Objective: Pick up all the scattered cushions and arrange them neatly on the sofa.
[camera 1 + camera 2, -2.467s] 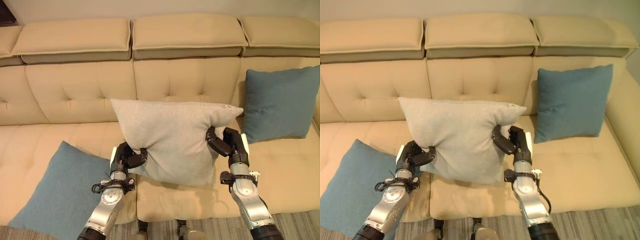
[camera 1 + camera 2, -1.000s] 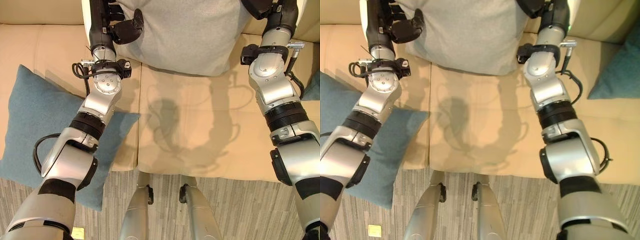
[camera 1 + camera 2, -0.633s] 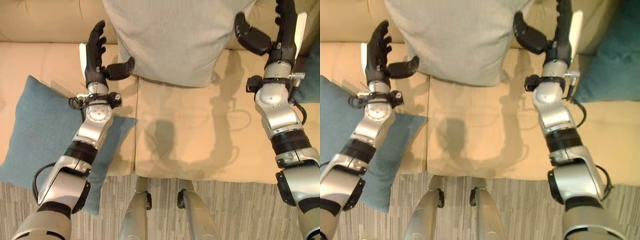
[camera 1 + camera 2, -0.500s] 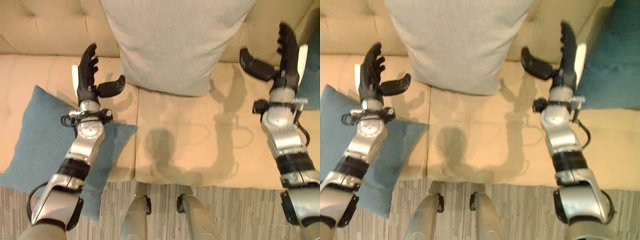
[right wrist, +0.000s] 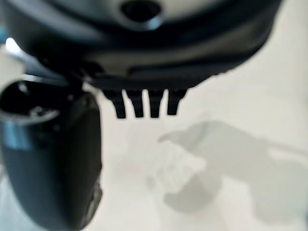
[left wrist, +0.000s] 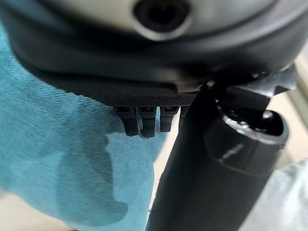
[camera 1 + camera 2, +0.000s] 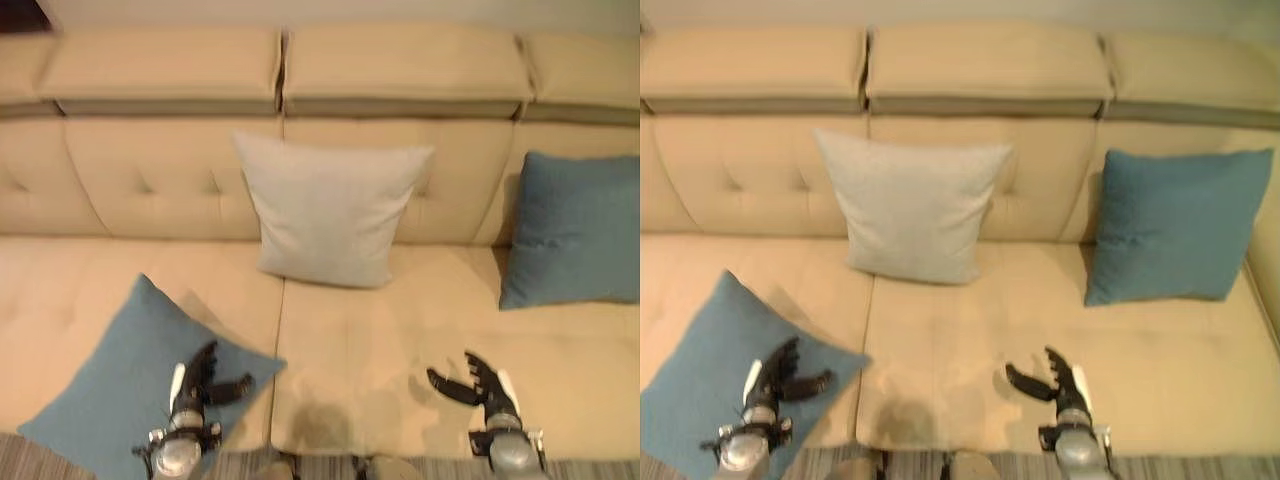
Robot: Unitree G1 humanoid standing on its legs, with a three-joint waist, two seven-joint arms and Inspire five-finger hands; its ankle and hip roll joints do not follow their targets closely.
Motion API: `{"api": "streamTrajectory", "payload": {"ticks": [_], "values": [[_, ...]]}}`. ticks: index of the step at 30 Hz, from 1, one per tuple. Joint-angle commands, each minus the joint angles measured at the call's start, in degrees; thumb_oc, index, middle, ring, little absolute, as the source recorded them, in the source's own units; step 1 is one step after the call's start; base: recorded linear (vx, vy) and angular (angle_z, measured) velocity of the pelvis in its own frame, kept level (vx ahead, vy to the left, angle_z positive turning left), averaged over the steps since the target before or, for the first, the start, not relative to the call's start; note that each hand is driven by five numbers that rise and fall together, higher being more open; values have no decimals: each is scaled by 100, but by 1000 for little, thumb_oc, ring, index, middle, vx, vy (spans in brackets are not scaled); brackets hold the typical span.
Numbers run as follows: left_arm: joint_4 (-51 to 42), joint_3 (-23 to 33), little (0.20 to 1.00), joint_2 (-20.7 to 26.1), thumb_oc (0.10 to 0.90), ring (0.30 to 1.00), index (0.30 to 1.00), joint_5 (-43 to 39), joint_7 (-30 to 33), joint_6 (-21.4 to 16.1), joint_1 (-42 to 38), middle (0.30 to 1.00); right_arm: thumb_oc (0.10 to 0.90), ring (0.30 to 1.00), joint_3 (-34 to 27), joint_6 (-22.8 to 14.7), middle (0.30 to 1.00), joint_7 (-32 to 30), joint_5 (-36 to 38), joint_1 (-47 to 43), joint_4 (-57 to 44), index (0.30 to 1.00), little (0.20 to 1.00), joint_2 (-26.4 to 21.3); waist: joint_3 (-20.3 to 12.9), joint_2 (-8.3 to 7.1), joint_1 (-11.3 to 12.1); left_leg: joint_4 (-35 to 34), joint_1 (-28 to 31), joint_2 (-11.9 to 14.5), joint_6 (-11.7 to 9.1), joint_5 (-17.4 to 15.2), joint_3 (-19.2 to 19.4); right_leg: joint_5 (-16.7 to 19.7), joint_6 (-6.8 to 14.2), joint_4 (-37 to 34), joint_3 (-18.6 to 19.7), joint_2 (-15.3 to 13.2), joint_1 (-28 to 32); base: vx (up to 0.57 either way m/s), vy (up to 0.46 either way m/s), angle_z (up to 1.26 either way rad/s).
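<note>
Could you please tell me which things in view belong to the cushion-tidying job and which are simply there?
Part of the job:
- grey cushion, upright against the sofa back
- right blue cushion, upright at the sofa's right end
- left blue cushion, lying at the seat's front edge
- left hand and right hand, both open

Just there:
- striped floor
</note>
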Motion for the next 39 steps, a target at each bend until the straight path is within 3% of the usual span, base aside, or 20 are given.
{"api": "streamTrajectory", "payload": {"ticks": [1, 2, 3, 5, 6, 8, 10, 13, 14, 18, 20, 26, 30, 34, 39], "values": [[130, -59, 900, 417, 800, 900, 900, 192, 45, 44, -340, 900, 800, 900, -76, -324, 900, -183, -33, -518, -172, 900, 900, -443, -69, -279, 88, 608, -428, 61, -211, -124, 300, -769, 237, 76, -282, -102, 301, -418, -73, 15], [412, -109, 900, 314, 800, 900, 900, 190, 89, 41, -434, 900, 800, 900, 60, -264, 900, -247, -59, -643, 164, 900, 900, -424, 76, -438, 101, 1350, -578, -114, -70, -733, 306, -624, 230, 76, -333, -280, 160, -433, -60, 25], [471, -117, 900, 262, 800, 900, 900, 207, 88, 51, -418, 900, 800, 900, 110, -233, 900, -251, -114, -675, 235, 900, 900, -442, 84, -484, 107, 1721, -545, -207, -20, -983, 267, -566, 231, 76, -329, -325, 137, -387, -43, 25], [592, -163, 900, 210, 800, 900, 900, 247, 60, 62, -390, 900, 800, 900, 163, -198, 900, -218, -153, -687, 377, 900, 900, -444, 27, -494, 63, 1938, -399, -280, 35, -1230, 289, -501, 243, 76, -347, -339, 90, -151, 35, -3], [680, -242, 900, 155, 800, 900, 900, 274, 27, 53, -391, 900, 800, 900, 200, -172, 900, -187, -181, -692, 556, 900, 900, -433, -56, -453, -21, 2055, -53, -296, 57, -1428, 410, -442, 262, 105, -419, -346, 10, -143, 90, 2], [811, -374, 900, 124, 800, 900, 900, 409, 56, 86, -497, 900, 800, 900, 204, -147, 900, -219, -209, -707, 740, 900, 900, -391, -151, -341, -183, 1642, 529, -382, 143, -1709, 593, -337, 320, 202, -578, -321, -143, -151, 115, 25], [772, -409, 900, 118, 800, 900, 900, 434, 62, 91, -513, 900, 800, 900, 212, -130, 900, -210, -217, -717, 784, 900, 900, -388, -154, -323, -220, 1506, 611, -386, 170, -1754, 657, -289, 331, 233, -609, -336, -204, -119, 74, 46], [695, -490, 900, 97, 800, 900, 900, 406, 162, 34, -662, 900, 800, 900, 292, -110, 900, -266, -265, -808, 885, 900, 900, -338, -108, -319, -269, 894, 701, -565, 291, -1697, 524, 17, 484, 321, -625, -374, -596, -273, 135, 28], [506, -530, 900, 150, 800, 900, 900, 381, 214, -12, -767, 900, 800, 900, 390, -42, 900, -242, -332, -886, 994, 900, 900, -273, -49, -411, -247, 720, 634, -680, 375, -1618, 427, 232, 620, 329, -626, -422, -821, -178, 54, -8], [46, -525, 900, 253, 800, 900, 900, 331, 234, -84, -794, 900, 800, 900, 503, -20, 900, -223, -416, -914, 1022, 900, 900, -217, 24, -487, -147, 502, 609, -725, 448, -1446, 470, 232, 731, 623, -709, -524, -1012, -208, 54, -17], [-154, -533, 900, 331, 800, 900, 900, 299, 263, -124, -839, 900, 800, 900, 547, -8, 900, -209, -405, -954, 1055, 900, 900, -163, 128, -487, -136, 432, 565, -688, 495, -1303, 454, 221, 819, 1037, -473, -544, -1187, -249, 33, -13], [-568, -674, 900, 493, 800, 900, 900, 379, 335, -200, -956, 900, 800, 900, 547, -59, 900, -229, -283, -861, 1175, 900, 900, -51, 127, -309, 7, 321, 204, -492, 547, -932, 348, -593, 565, 2374, 209, -483, -954, -205, -15, 1], [-888, -648, 900, 472, 800, 900, 900, 134, 305, -263, -856, 900, 800, 900, 458, -74, 900, -267, -176, -773, 1149, 900, 900, 28, -93, -452, 143, 326, 28, -543, 439, -868, 252, -828, 551, 1511, 329, -485, -234, -18, -135, 32], [-1111, -647, 900, 368, 800, 900, 900, -413, 107, -334, -756, 900, 800, 900, 539, -70, 900, -244, -150, -858, 1037, 900, 900, -73, -161, -464, 149, 357, 10, -469, 389, -850, 251, -704, 491, 996, 491, -324, -93, -8, -147, -11], [-1114, -788, 900, 327, 800, 900, 900, -416, -152, -206, -576, 900, 800, 900, 567, -92, 900, -190, -89, -831, 1053, 900, 900, -117, -227, -489, 128, 286, 95, -381, 294, -746, 196, -653, 414, 507, 334, -258, 221, -1, -111, 4]]}}
